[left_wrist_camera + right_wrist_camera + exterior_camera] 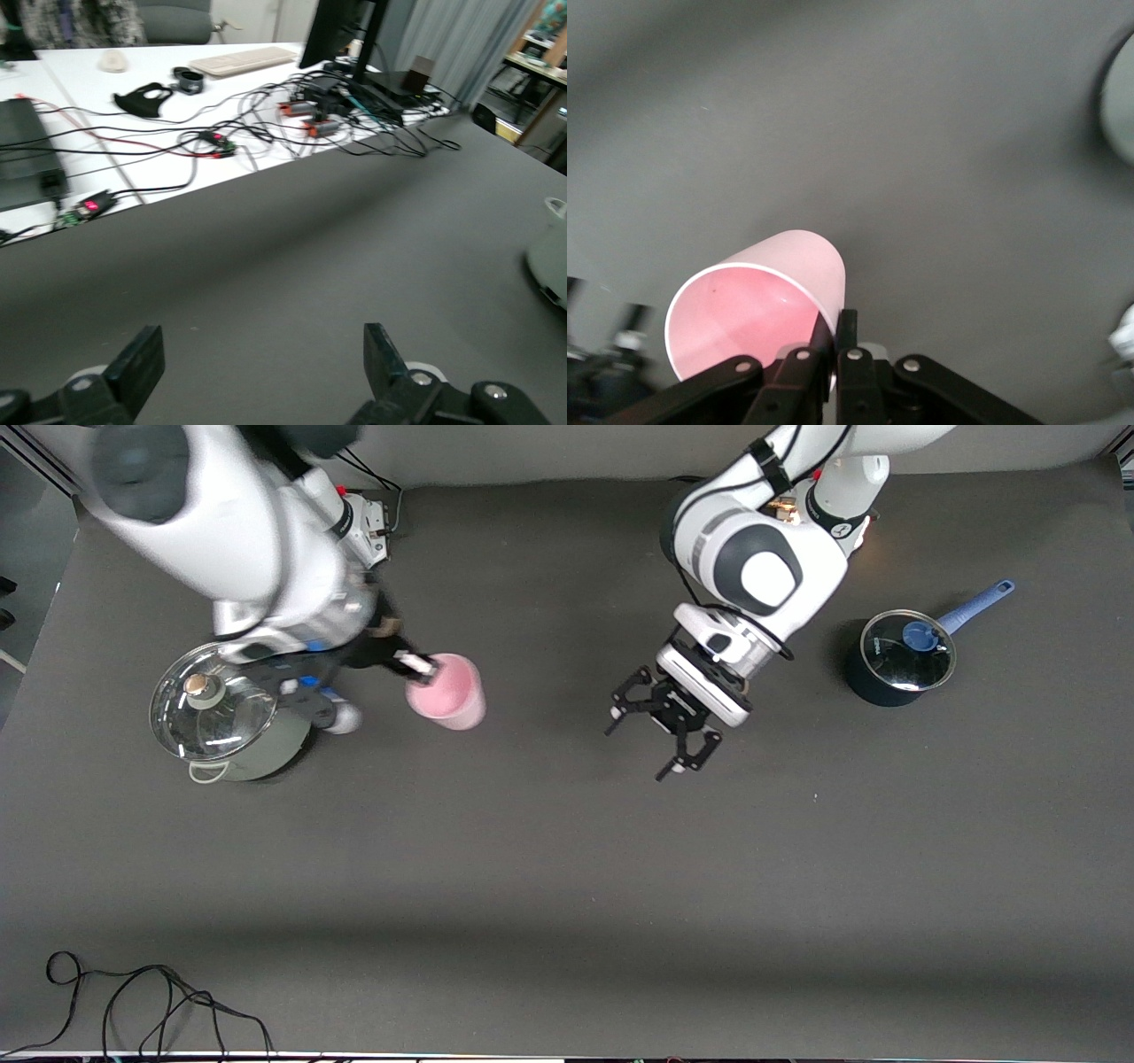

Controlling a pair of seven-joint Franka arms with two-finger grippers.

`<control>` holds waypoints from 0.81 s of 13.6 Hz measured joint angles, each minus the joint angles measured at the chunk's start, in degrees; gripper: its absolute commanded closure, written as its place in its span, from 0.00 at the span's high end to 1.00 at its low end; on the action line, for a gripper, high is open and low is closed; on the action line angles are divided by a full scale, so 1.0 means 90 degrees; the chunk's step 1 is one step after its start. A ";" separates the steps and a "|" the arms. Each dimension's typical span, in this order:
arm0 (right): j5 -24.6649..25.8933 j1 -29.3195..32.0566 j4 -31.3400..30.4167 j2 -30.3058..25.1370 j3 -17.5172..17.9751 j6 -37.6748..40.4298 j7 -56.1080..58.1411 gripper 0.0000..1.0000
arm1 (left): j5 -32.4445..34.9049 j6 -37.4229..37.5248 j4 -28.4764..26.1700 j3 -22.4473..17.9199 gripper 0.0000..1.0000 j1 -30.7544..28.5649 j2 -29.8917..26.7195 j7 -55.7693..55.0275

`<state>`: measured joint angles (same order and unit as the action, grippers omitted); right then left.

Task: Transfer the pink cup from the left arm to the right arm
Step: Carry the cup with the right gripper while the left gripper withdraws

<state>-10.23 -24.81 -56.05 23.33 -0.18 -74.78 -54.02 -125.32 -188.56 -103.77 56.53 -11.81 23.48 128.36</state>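
Currently my right gripper [423, 671] pinches the pink cup [449, 692] by its rim, tilted, above the table [567, 868] beside the steel pot [221, 713]. My left gripper [664, 731] hangs empty, fingers spread wide.

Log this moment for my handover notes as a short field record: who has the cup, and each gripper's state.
cup holder: right gripper, shut on the rim of the pink cup
cup pose: tilted, held off the table
left gripper: open, empty, over bare table
nearby: steel pot beside the cup; blue saucepan at the left arm's end
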 measured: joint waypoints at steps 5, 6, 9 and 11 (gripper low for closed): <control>0.0500 0.0270 -0.0564 -0.0466 -0.1009 0.0445 0.3195 0.00 | 0.0010 -0.0007 -0.0001 0.0656 1.00 -0.0954 0.0411 -0.0100; 0.0556 0.0266 -0.0752 -0.0545 -0.1208 0.0434 0.3622 0.00 | 0.0010 -0.0059 0.0001 0.0741 1.00 -0.1033 0.0428 -0.0100; 0.0584 0.0267 -0.1415 -0.0686 -0.1769 -0.0006 0.4597 0.00 | 0.0009 -0.0263 0.0010 0.0845 1.00 -0.1041 0.0425 -0.0153; 0.0586 0.0270 -0.2278 -0.0916 -0.1984 -0.0870 0.4975 0.00 | 0.0009 -0.0286 0.0010 0.0851 1.00 -0.1043 0.0426 -0.0176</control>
<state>-4.96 -22.39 -76.55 15.09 -18.04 -82.61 -9.25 -125.23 -191.14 -103.68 64.19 -21.20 27.31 126.77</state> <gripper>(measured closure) 0.952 0.000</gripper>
